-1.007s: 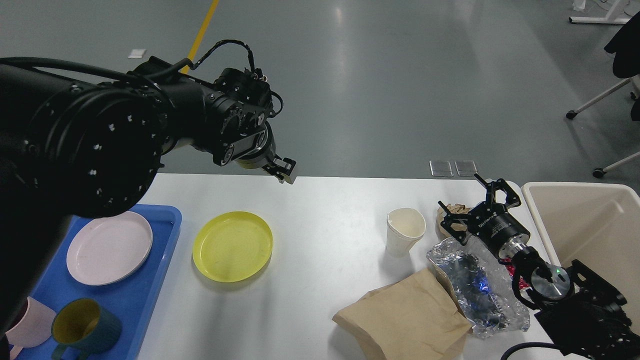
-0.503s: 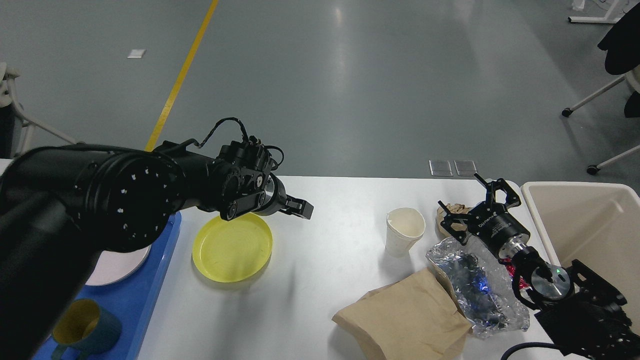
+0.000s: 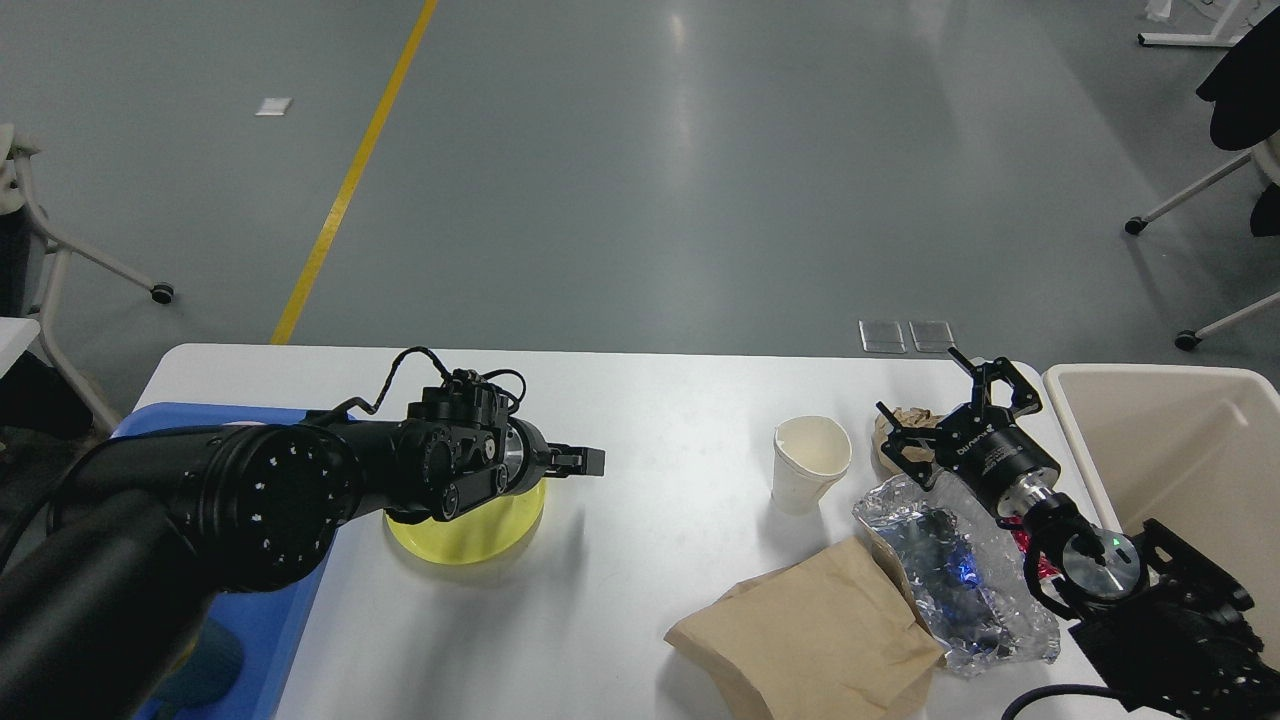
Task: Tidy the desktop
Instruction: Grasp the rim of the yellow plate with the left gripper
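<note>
The white bench [image 3: 650, 560] is filling the lower view. The left gripper [image 3: 580, 461] is hovering over the yellow plate [image 3: 470, 525] at 8 o'clock, its fingers indistinguishable. The right gripper [image 3: 955, 405], at 3 o'clock, is sitting spread apart over crumpled brown paper [image 3: 898, 432], beside the paper cup [image 3: 808, 462]

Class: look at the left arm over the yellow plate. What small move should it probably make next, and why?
Probably lower the left gripper onto the near rim of the yellow plate. The gripper hangs just past the plate's right edge, holding nothing, and the plate lies on the desktop beside the blue tray.
</note>
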